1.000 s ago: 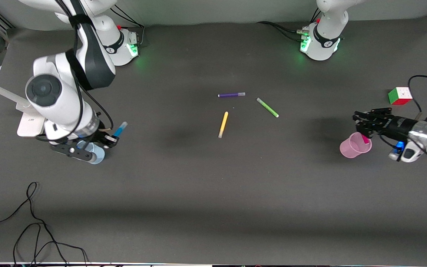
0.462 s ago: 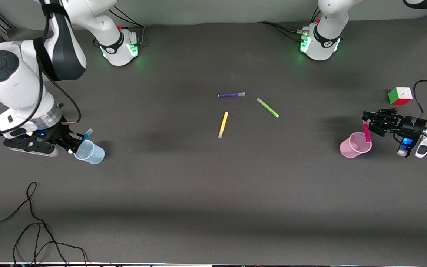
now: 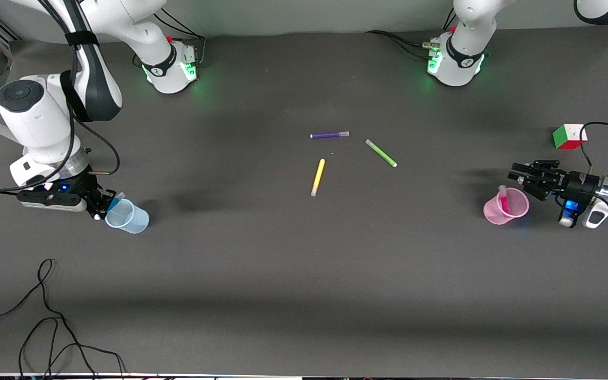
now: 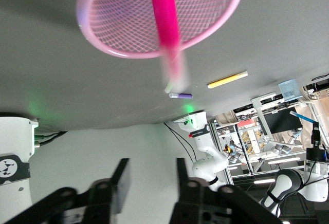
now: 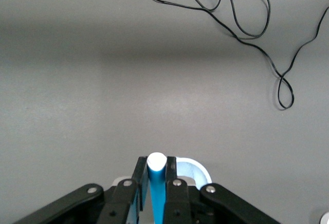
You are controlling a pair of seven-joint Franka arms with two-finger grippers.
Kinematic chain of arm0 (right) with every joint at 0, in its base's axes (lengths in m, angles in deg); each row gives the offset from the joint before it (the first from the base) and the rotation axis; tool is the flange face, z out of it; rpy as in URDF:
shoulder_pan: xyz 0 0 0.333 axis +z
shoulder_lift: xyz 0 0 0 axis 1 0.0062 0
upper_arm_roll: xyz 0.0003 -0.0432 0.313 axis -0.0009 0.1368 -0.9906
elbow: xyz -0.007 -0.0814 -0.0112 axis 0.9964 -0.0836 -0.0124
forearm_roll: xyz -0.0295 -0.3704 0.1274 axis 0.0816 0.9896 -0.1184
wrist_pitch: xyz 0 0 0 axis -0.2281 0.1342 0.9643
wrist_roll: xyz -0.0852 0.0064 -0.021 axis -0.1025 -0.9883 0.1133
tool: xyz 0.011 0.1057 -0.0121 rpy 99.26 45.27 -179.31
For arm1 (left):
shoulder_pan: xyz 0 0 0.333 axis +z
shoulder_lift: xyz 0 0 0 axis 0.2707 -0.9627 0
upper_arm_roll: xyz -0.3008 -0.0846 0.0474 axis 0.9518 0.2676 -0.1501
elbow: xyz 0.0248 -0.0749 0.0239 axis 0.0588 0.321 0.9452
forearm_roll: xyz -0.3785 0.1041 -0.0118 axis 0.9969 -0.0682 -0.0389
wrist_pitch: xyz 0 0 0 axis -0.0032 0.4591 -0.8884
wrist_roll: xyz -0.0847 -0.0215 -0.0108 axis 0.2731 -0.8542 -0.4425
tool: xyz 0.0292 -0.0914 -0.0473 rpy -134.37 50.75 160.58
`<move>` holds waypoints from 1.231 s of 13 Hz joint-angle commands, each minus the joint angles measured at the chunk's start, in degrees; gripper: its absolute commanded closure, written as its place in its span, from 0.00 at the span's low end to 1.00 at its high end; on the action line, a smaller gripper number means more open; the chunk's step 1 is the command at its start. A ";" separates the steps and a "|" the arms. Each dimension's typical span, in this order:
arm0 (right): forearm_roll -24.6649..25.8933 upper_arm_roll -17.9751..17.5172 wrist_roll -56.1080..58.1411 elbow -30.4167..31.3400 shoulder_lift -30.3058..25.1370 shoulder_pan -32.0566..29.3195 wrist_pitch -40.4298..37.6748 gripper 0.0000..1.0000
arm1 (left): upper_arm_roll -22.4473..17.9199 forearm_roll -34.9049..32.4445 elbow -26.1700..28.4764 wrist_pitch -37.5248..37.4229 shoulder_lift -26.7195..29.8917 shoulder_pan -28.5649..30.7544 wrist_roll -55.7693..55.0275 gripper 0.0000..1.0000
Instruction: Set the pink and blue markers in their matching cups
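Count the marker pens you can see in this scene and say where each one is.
5. Purple marker, green marker and yellow marker lie mid-table. Pink marker stands in the pink cup. Blue marker is held in the right claw at the blue cup.

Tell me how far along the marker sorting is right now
Done: the pink marker stands in the pink cup, and the left gripper is open beside it. In hand: the right gripper grips the blue marker at the blue cup. Left: release it.

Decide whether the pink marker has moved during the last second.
Yes. The pink marker dropped from the left gripper into the pink cup, which stayed put.
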 commanded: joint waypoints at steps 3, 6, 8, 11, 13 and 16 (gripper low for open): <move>1.03 3.43 3.96 2.43 3.25 0.57 9.77 1.00 | -0.08 -10.27 -3.70 0.57 4.53 -7.10 -0.63 0.00; 1.03 4.40 3.96 4.01 6.93 0.48 16.89 0.99 | 0.00 -21.80 -2.30 2.68 12.88 -13.60 -0.80 0.00; 1.03 4.66 3.87 4.36 7.73 0.48 17.96 0.97 | -0.08 -24.09 -1.07 2.94 18.14 -15.11 -1.85 0.00; 1.03 4.75 3.43 4.54 8.26 0.48 18.41 0.53 | 0.00 -26.90 7.68 12.13 30.17 -18.97 -2.12 0.00; 1.03 4.75 3.08 4.54 8.70 0.48 18.23 0.00 | 0.18 -31.72 15.42 20.75 37.83 -23.09 -2.12 0.00; 0.94 4.84 3.25 3.67 8.35 0.48 17.53 0.00 | 0.18 -36.49 17.22 24.48 42.60 -26.71 -0.81 0.00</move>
